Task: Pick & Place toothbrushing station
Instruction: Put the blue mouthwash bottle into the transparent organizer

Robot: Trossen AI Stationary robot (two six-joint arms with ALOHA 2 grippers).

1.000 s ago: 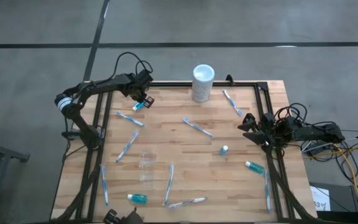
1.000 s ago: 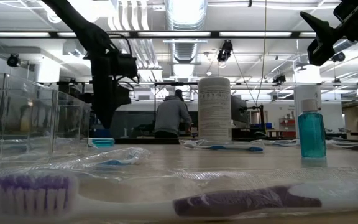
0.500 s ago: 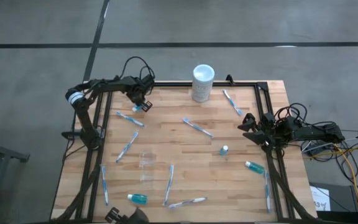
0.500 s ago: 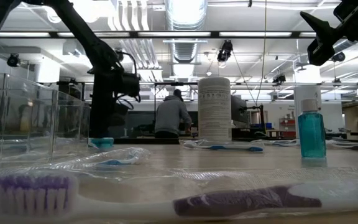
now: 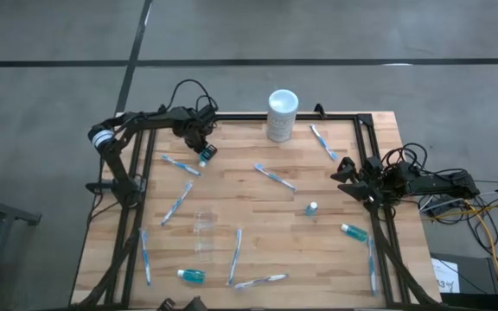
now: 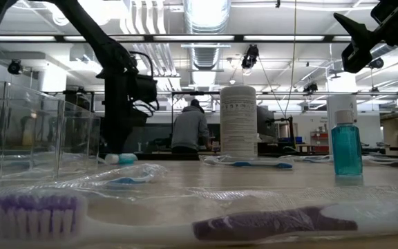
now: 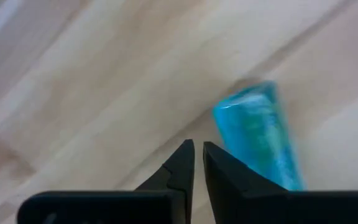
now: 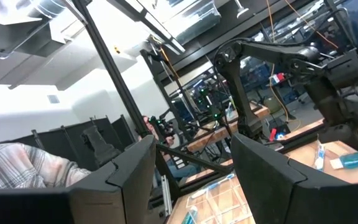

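Observation:
A short teal tube (image 5: 204, 157) lies flat on the wooden table at the far left; it also shows in the left wrist view (image 7: 258, 140) and the low view (image 6: 121, 158). My left gripper (image 5: 201, 147) points down at the table right beside it, fingers shut (image 7: 198, 163). My right gripper (image 5: 347, 171) is open and empty, raised at the table's right edge (image 8: 191, 177). A clear box with compartments stands at the near left. Several blue-and-white toothbrushes lie scattered, such as one at the middle (image 5: 275, 177). My left gripper's shut fingers point down at the table beside the tube's long side (image 7: 229, 134). The outer side of one finger (image 7: 219, 171) stands in front of the tube's near end. I cannot tell whether it touches the tube. The tube lies flat on the table.
A white cylinder (image 5: 282, 114) stands at the far edge. A small teal bottle (image 5: 311, 208) stands upright right of centre. Other tubes lie at the near right (image 5: 354, 231) and near left (image 5: 192, 276). A clear box (image 6: 19, 131) shows at the left in the low view.
My left gripper has gone down to the table and a little toward the near edge. The teal tube has slid slightly toward the right and near edges and turned, so that its white end now shows in the low view.

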